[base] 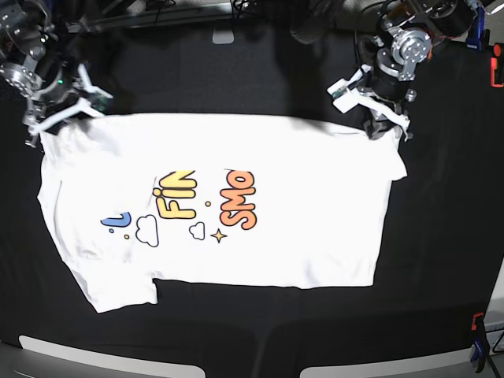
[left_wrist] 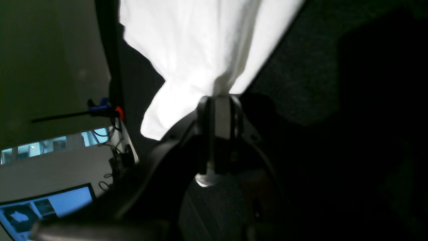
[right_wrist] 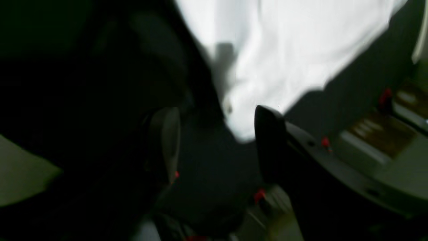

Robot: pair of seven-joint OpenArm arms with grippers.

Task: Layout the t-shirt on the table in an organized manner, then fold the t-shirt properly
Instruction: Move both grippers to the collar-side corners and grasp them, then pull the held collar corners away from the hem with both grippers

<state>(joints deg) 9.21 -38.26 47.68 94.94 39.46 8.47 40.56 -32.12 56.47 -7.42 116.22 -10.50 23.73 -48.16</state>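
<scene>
The t-shirt point(base: 236, 205) lies spread on the black table point(base: 441, 260), print side up, with one sleeve at the near left. In the base view my left gripper point(base: 383, 130) sits at the shirt's far right corner. The left wrist view shows that gripper point(left_wrist: 220, 100) shut on a bunched fold of the white t-shirt point(left_wrist: 200, 43). My right gripper point(base: 46, 127) hovers at the shirt's far left corner. In the blurred right wrist view this gripper point(right_wrist: 215, 134) is open, and an edge of the t-shirt point(right_wrist: 294, 50) reaches down between its fingers point(right_wrist: 267, 140).
A red clip point(base: 497, 75) is on the table's right edge and another clip point(base: 476, 339) on the near right. A blue-and-red clamp point(left_wrist: 100, 106) and a lit screen point(left_wrist: 50, 204) lie beyond the table's edge in the left wrist view.
</scene>
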